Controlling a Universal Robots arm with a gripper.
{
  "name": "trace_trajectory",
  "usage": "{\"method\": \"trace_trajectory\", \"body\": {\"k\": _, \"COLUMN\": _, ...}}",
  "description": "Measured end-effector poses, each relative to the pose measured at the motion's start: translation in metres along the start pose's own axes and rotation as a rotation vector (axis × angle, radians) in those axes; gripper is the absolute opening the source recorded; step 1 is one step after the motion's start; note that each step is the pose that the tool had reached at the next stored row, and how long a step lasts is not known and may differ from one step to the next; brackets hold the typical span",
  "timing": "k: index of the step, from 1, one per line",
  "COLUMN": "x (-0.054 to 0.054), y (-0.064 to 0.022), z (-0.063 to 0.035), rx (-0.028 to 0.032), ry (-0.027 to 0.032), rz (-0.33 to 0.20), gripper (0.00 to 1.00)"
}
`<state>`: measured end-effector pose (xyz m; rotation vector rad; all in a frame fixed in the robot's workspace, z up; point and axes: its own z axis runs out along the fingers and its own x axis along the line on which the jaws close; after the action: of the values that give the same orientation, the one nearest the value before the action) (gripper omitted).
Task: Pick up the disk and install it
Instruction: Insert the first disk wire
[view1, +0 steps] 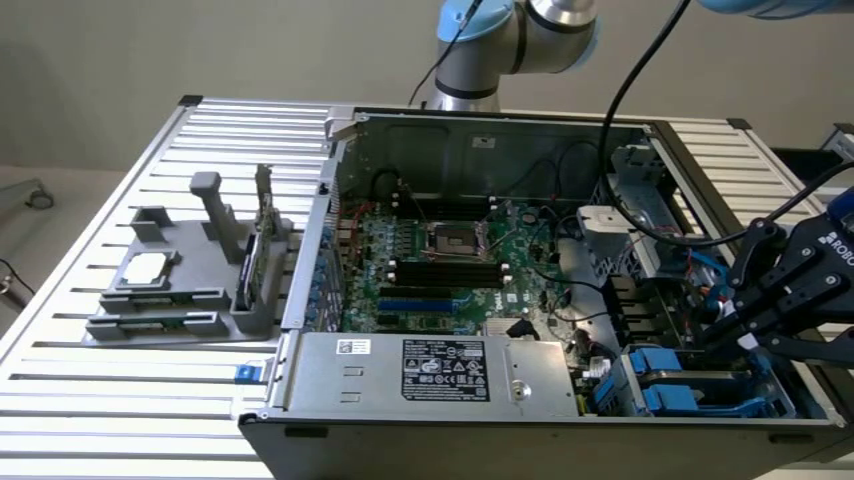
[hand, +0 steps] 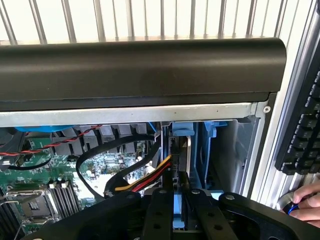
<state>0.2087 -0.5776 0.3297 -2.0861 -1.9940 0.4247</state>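
The disk (hand: 179, 212) shows edge-on in the wrist view as a light-blue rail with a grey metal slab beyond it. My gripper (hand: 179, 220) is shut on it, one black finger on each side of the rail. The disk points into the drive bay (hand: 200, 150) at the corner of the open computer case, beside red, yellow and black cables. In the exterior view my black gripper (view1: 747, 335) hangs over the case's near corner at the exterior view's right, just above blue drive rails (view1: 671, 385) in the bay. The gripper body hides most of the disk there.
The case lies open on a slatted aluminium table (view1: 120, 400). Inside are the motherboard (view1: 441, 265), a grey labelled power-supply box (view1: 427, 372) and loose cables (view1: 627, 225). A grey fixture (view1: 174, 285) stands at the exterior view's left. A keyboard (hand: 305, 125) and a person's hand (hand: 307, 200) lie beside the case.
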Motion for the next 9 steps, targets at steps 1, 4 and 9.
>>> {"method": "trace_trajectory", "body": {"k": 1, "x": 0.0000, "y": 0.0000, "z": 0.0000, "rx": 0.0000, "ry": -0.0002, "rz": 0.000, "gripper": 0.16}}
{"method": "trace_trajectory", "body": {"k": 4, "x": 0.0001, "y": 0.0000, "z": -0.0001, "rx": 0.0001, "ry": -0.0009, "rz": 0.000, "gripper": 0.16}}
{"method": "trace_trajectory", "body": {"k": 9, "x": 0.0002, "y": 0.0003, "z": -0.0002, "rx": 0.0023, "ry": -0.0014, "rz": 0.000, "gripper": 0.16}}
